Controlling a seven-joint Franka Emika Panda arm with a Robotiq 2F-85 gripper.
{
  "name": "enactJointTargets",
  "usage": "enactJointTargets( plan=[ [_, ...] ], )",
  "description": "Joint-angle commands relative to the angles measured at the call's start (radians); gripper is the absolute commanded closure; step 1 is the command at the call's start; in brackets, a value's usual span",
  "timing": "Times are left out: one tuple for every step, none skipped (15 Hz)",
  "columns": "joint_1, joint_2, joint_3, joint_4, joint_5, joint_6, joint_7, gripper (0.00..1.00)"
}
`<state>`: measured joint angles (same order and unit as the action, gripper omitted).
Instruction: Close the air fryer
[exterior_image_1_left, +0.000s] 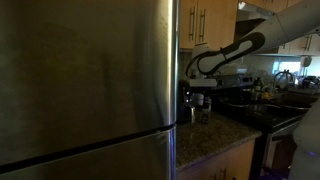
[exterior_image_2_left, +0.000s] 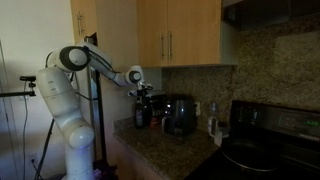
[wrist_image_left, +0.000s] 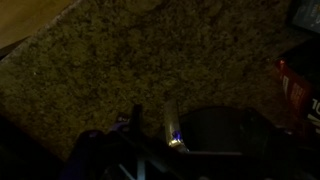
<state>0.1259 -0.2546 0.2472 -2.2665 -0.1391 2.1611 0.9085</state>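
The air fryer (exterior_image_2_left: 180, 115) is a small black appliance on the granite counter, against the back wall below the wood cabinets. My gripper (exterior_image_2_left: 143, 100) hangs just beside it, on the side toward the robot's base, at about the height of its top. In the wrist view the picture is very dark. Two fingers (wrist_image_left: 152, 125) stand over the counter, and a dark rounded body, likely the air fryer (wrist_image_left: 225, 135), lies next to them. In an exterior view the gripper can be seen beside the fridge. I cannot tell whether the fingers are open or shut.
A big brushed-steel fridge (exterior_image_1_left: 85, 85) fills one exterior view. A black stovetop (exterior_image_2_left: 262, 150) lies beyond the fryer. A small bottle (exterior_image_2_left: 213, 124) stands between them. The granite counter (wrist_image_left: 120, 60) runs under the gripper. Wood cabinets (exterior_image_2_left: 180, 30) hang above.
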Motion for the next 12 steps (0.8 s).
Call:
enactJointTargets(
  plan=[
    [-0.022, 0.003, 0.024, -0.042, -0.141, 0.141, 0.009, 0.0],
    [-0.031, 0.026, 0.02, -0.048, -0.195, 0.188, -0.01, 0.0],
    [-0.045, 0.054, 0.014, -0.063, -0.268, 0.273, -0.008, 0.0],
    [-0.07, 0.092, 0.007, -0.073, -0.359, 0.362, 0.008, 0.0],
    [-0.092, 0.119, -0.001, -0.082, -0.447, 0.436, 0.018, 0.0],
    [-0.106, 0.133, -0.03, -0.122, -0.478, 0.515, 0.001, 0.0],
    [-0.131, 0.17, -0.046, -0.14, -0.546, 0.593, 0.047, 0.0],
    [-0.153, 0.202, -0.064, -0.153, -0.586, 0.65, 0.075, 0.0],
    [-0.113, 0.152, -0.044, -0.125, -0.516, 0.546, 0.043, 0.0],
    [-0.128, 0.179, -0.057, -0.137, -0.536, 0.583, 0.052, 0.0],
    [-0.129, 0.188, -0.06, -0.133, -0.535, 0.582, 0.05, 0.0],
    [-0.126, 0.183, -0.056, -0.129, -0.533, 0.579, 0.05, 0.0]
  ],
)
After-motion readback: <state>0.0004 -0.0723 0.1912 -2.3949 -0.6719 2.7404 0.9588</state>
